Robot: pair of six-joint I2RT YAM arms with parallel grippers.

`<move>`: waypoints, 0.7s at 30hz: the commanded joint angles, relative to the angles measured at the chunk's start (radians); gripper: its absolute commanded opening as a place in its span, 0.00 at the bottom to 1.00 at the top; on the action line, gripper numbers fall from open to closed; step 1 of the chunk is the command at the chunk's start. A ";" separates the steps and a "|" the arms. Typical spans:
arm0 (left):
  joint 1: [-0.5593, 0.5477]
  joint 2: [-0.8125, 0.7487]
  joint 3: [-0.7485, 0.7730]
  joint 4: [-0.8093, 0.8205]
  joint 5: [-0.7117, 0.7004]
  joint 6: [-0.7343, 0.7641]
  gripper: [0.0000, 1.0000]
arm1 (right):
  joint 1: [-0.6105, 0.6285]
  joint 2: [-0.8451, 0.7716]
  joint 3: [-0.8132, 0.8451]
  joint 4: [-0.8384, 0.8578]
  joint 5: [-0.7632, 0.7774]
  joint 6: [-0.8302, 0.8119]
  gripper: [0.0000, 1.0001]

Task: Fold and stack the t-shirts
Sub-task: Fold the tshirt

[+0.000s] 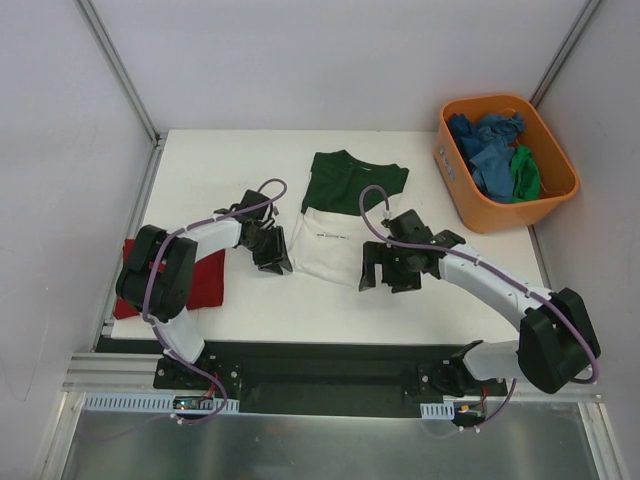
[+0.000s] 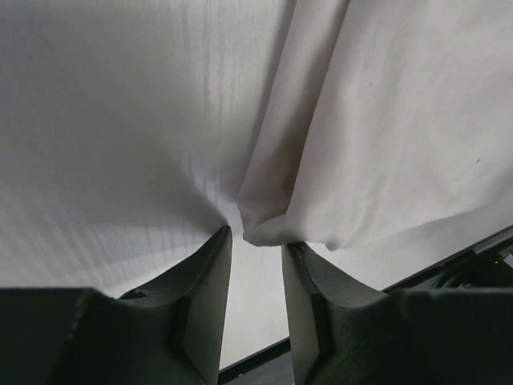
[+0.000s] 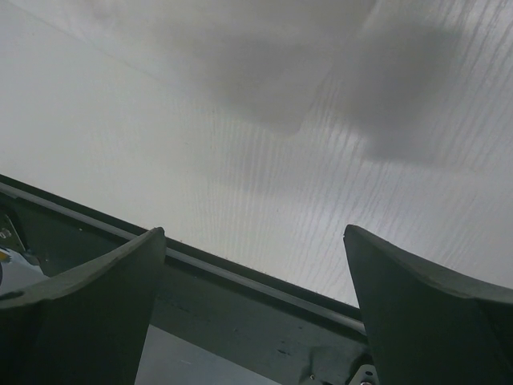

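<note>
Though unclear overhead, t-shirt (image 2: 369,120) at gripper (image 2: 255,241)

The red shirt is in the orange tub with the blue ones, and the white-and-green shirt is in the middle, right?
No. The top view shows the red shirt lying on the table at the left, partly under the left arm, not in the orange tub. The rest is right.

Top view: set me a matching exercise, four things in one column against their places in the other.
Things:
1 white and green shirt
2 dark red shirt
3 orange tub
4 blue shirts

Places:
A at the far right corner of the table
B inside the tub
C spread out in the middle
D at the left edge

Pairs: 1-C, 2-D, 3-A, 4-B
</note>
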 commanded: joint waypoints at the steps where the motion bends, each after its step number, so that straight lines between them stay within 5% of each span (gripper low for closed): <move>1: 0.010 0.044 0.045 0.035 0.038 0.034 0.29 | 0.023 0.026 0.009 0.006 0.024 0.020 0.97; 5: 0.010 0.078 0.070 0.039 0.053 0.053 0.00 | 0.029 0.061 0.023 -0.001 0.041 0.022 0.97; 12: 0.010 0.043 0.021 0.056 0.061 0.065 0.00 | 0.044 0.170 0.077 -0.004 0.075 0.010 0.99; 17: 0.010 0.011 -0.017 0.058 0.053 0.051 0.00 | 0.046 0.236 0.112 0.000 0.092 -0.013 0.93; 21: 0.009 0.008 -0.039 0.059 0.043 0.048 0.00 | 0.046 0.280 0.127 0.009 0.079 -0.033 0.78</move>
